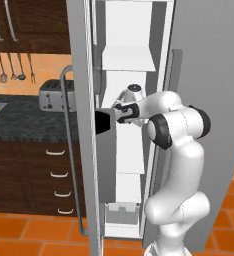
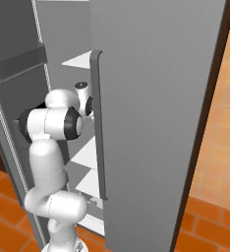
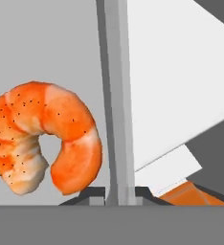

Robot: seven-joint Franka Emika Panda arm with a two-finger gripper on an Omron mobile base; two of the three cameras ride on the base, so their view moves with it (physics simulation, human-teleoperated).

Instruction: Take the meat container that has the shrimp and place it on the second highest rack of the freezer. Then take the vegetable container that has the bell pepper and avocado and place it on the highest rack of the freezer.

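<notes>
Between the closed fingers (image 3: 119, 198) stands the thin upright wall of the meat container (image 3: 115, 95), gripped at its rim, with the shrimp (image 3: 44, 136) lying inside, inside the freezer (image 1: 129, 125). It looks light and stiff; the shrimp, loose, may slide if tilted.

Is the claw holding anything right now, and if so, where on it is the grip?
Yes: the claw is shut on the upright wall of the shrimp's container, with the shrimp lying inside, just beside the grip.
</notes>
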